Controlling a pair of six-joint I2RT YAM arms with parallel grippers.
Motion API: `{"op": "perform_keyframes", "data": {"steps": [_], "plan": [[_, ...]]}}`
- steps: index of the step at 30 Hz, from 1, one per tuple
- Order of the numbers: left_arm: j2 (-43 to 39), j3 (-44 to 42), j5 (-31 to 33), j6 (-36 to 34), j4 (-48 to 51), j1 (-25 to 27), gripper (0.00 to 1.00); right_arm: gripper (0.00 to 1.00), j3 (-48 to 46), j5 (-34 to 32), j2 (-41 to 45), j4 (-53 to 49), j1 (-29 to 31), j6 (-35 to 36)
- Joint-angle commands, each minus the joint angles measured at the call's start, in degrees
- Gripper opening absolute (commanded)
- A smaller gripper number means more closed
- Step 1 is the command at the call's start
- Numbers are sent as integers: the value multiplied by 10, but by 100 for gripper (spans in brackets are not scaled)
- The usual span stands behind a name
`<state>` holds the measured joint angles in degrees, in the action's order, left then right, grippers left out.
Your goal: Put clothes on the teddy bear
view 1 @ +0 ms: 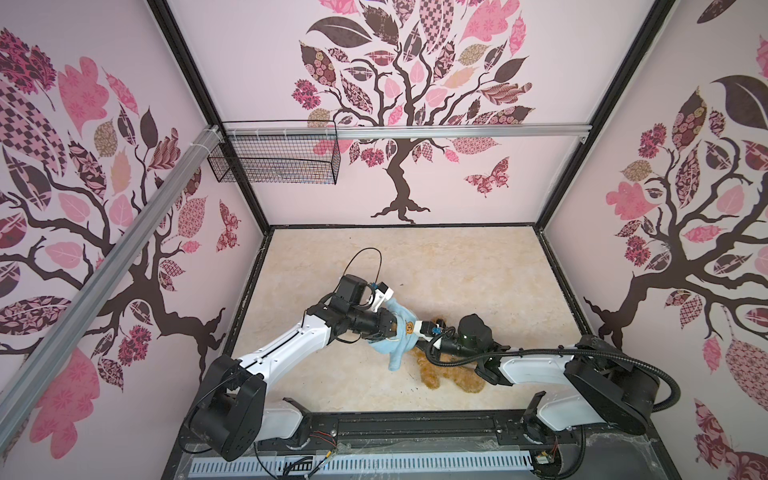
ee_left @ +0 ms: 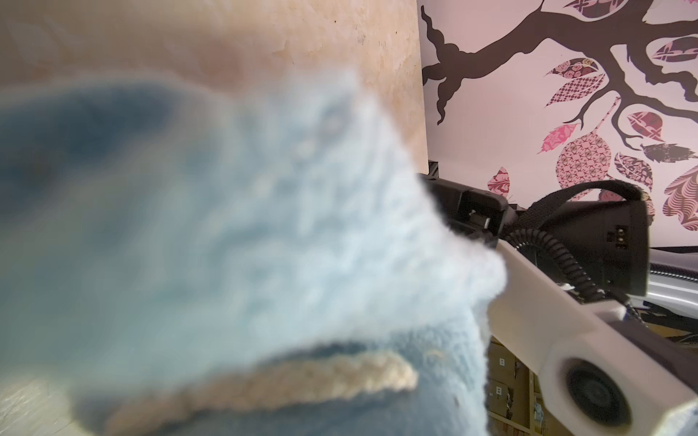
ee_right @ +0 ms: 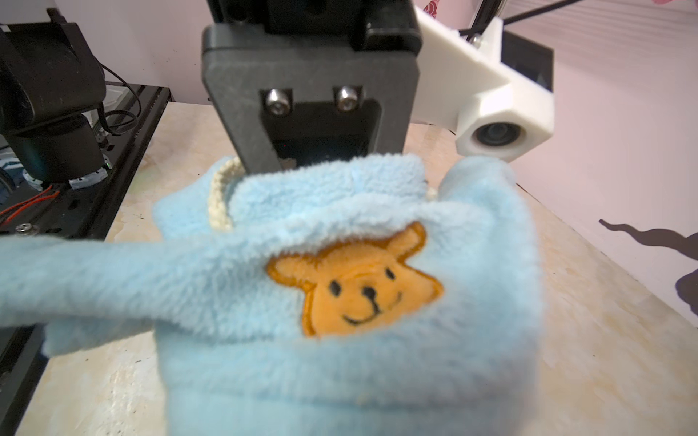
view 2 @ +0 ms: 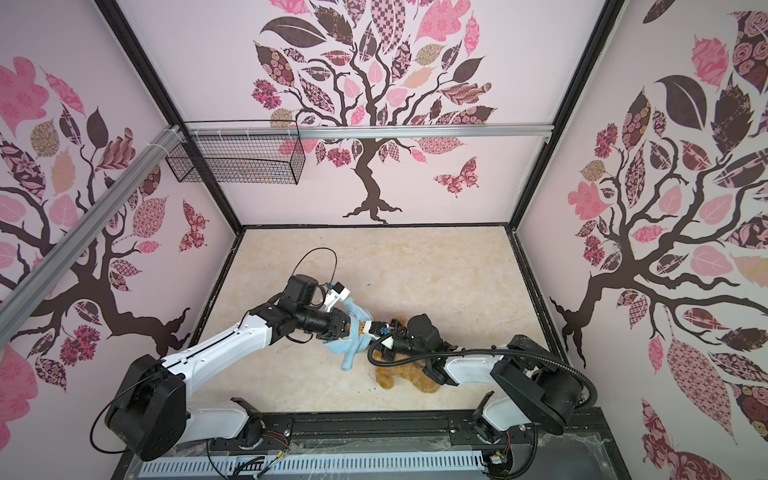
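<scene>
The golden-brown teddy bear [view 1: 432, 376] [view 2: 388, 376] lies on the table, partly under my right arm. The light-blue fleece shirt [view 1: 397, 345] [ee_right: 340, 370] hangs above the table between both grippers, one sleeve drooping toward the table. Its orange bear-face emblem [ee_right: 359, 290] faces the right wrist camera. My left gripper [view 1: 395, 326] [ee_right: 325, 158] has its fingertips buried in the shirt's collar edge and looks shut on it. My right gripper [view 1: 420, 328] presses against the shirt from the other side, its jaws covered by fleece. Blurred blue fleece [ee_left: 264, 226] fills most of the left wrist view.
The beige marble-look table [view 1: 457, 270] is walled on three sides by pink tree-print panels. A black wire basket [view 1: 274, 160] hangs on the back rail at the left. The black arm-base rail [view 1: 415, 428] runs along the front edge. My right arm's black wrist [ee_left: 604, 245] shows beyond the fleece.
</scene>
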<state>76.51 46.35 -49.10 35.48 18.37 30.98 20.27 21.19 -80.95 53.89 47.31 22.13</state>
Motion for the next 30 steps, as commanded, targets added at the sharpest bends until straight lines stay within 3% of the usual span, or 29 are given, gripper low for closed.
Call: {"op": "perform_keyframes", "data": {"steps": [1,5,7,8,10,18,21,25,30], "plan": [[2,4,-99,-11,-45,34,9,39,9,-24,22,12,13,31],[-8,4,-72,-29,-41,21,0,55,5,-53,48,-40,12,2],[-16,-1,-59,-33,-53,10,0,64,-8,-66,69,-63,13,-36],[-20,-6,-52,-31,-60,2,0,74,-15,-71,81,-75,13,-54],[-25,-11,-44,-30,-76,-13,0,79,-28,-86,110,-102,13,-88],[-14,-10,-39,-12,-86,-23,0,81,-18,-91,206,-198,12,-140],[-20,-10,-21,-42,-66,-23,0,81,6,-80,224,-237,11,-180],[-30,-7,24,-106,-38,-20,0,80,29,-4,268,-295,-25,-300],[-65,-5,90,-213,-15,9,0,71,82,127,281,-376,-128,-482]]}}
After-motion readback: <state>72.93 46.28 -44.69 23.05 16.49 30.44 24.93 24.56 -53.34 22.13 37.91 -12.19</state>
